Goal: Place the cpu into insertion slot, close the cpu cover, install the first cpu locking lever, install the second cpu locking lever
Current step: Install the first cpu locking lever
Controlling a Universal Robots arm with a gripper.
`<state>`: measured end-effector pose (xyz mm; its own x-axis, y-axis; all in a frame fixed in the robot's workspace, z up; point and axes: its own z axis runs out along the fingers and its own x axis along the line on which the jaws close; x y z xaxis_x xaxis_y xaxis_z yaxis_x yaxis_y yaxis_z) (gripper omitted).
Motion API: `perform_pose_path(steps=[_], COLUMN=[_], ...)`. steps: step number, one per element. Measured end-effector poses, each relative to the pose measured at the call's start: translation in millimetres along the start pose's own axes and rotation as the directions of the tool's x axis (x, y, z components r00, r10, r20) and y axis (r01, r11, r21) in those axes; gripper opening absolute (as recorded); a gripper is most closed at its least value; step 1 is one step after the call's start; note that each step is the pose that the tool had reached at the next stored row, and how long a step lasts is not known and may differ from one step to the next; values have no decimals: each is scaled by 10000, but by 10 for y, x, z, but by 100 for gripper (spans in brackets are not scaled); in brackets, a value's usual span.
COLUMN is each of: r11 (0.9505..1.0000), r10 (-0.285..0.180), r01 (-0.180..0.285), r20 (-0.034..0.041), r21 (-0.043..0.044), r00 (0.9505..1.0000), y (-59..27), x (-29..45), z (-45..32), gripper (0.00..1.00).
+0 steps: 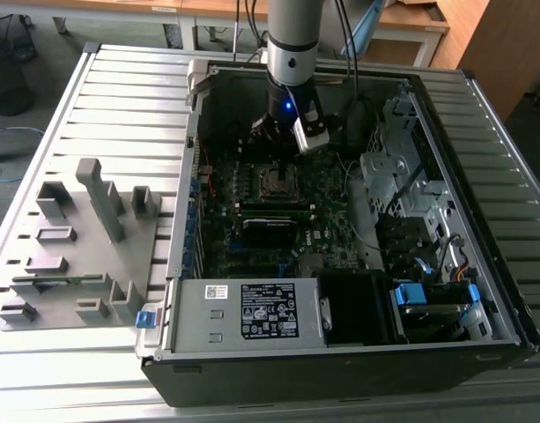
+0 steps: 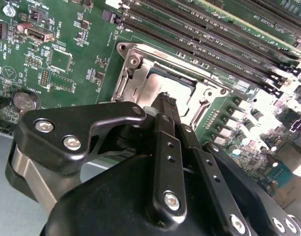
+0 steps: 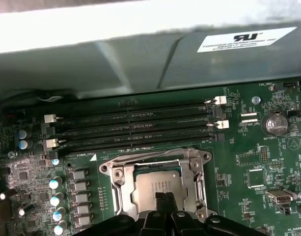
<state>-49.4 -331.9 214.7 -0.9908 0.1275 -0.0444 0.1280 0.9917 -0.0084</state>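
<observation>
The cpu [image 3: 152, 184] is a silver-grey square lying flat in the socket on the green motherboard [image 3: 248, 162]; it also shows in the second wrist view [image 2: 175, 81]. The cpu cover [image 3: 118, 177], a silvery frame [image 2: 133, 73], lies around it with the chip showing through its window. My gripper [image 3: 165, 199] hovers just above the chip's near edge, its two black fingers [image 2: 171, 147] pressed together with nothing between them. In the exterior view the gripper [image 1: 283, 150] hangs over the socket [image 1: 278, 182] inside the open computer case. I can make out the locking levers along the frame's edges.
Black memory slots [image 3: 135, 130] run beside the socket. The case wall [image 3: 140, 59] rises close behind them. A long black module [image 1: 270, 231], a power supply [image 1: 252, 313] and drive cages [image 1: 402, 194] fill the case. A grey fixture [image 1: 76, 256] lies outside on the exterior view's left.
</observation>
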Motion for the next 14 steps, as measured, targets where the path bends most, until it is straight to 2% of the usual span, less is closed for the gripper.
perform_pose_path(steps=[6,14], r11=[10000,10000], r10=[-1,-2], r01=[1,2], r20=[0,0], r21=[-5,-6], r00=[10000,10000], y=[-2,-56], x=[-4,-10], z=[-63,-64], gripper=[10,10])
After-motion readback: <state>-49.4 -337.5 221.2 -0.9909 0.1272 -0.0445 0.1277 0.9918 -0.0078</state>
